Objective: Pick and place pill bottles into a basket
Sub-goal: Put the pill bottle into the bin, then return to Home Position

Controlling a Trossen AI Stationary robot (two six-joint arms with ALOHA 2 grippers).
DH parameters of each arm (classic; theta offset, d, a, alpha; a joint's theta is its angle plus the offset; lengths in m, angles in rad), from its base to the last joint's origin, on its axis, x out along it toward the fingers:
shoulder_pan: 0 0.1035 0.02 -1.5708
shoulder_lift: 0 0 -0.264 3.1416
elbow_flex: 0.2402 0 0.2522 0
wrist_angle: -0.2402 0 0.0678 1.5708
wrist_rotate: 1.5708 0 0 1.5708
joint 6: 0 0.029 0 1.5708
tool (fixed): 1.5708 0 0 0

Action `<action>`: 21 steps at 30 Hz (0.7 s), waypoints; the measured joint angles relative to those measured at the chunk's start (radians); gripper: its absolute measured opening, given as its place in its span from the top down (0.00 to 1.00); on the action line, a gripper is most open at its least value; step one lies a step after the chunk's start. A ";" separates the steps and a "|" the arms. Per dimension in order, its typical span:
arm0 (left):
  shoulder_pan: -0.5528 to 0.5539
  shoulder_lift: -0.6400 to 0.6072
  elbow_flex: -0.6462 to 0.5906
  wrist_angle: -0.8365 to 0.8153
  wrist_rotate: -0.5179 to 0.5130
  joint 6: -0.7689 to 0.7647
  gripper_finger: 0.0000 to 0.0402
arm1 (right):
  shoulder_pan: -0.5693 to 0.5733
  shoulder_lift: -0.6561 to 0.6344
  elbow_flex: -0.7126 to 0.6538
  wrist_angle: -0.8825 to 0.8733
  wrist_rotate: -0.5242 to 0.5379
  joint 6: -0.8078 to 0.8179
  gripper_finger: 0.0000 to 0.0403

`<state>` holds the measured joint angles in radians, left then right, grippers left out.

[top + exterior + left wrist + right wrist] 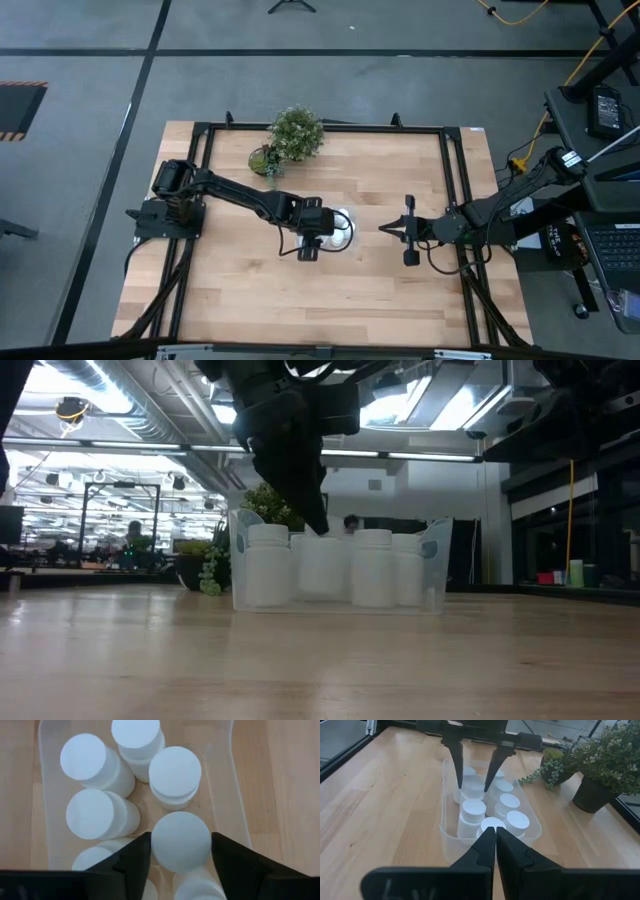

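Note:
The clear basket [451,840] stands at the table's middle [347,238] and holds several white pill bottles [92,762], all upright. My left gripper [322,232] reaches down into it from above. Its two fingers stand on either side of one bottle [180,841] at the basket's end, partly open; this also shows in the right wrist view [472,784]. My right gripper [496,832] is shut and empty. It hovers to the right of the basket [385,230] and points toward it. My left gripper is partly open around the bottle's white cap [156,845], one finger on each side. The fingers come from above, pointing down [459,770]. The bottle is upright inside the basket, its top level with the others [325,545]. Whether its bottom rests on the basket floor is hidden.
A leafy potted plant [297,132] and a smaller pot [265,160] stand at the table's far edge behind the basket. A black frame [455,180] runs round the table. Bare wood lies to the near side and both sides of the basket.

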<state>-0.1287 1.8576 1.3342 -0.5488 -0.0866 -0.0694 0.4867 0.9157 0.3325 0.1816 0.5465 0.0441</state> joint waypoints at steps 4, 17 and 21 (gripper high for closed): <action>0.000 0.000 0.000 0.000 -0.001 -0.019 0.46 | 0.000 0.000 0.000 0.000 0.000 0.000 0.95; -0.018 0.000 0.029 -0.024 0.001 -0.024 0.48 | 0.000 0.000 0.000 0.000 0.000 0.000 0.95; -0.029 0.000 0.084 -0.113 0.000 -0.023 0.48 | 0.000 0.000 0.000 0.000 0.000 0.000 0.95</action>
<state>-0.1576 1.8572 1.4179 -0.6613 -0.0868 -0.0928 0.4866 0.9157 0.3325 0.1814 0.5468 0.0444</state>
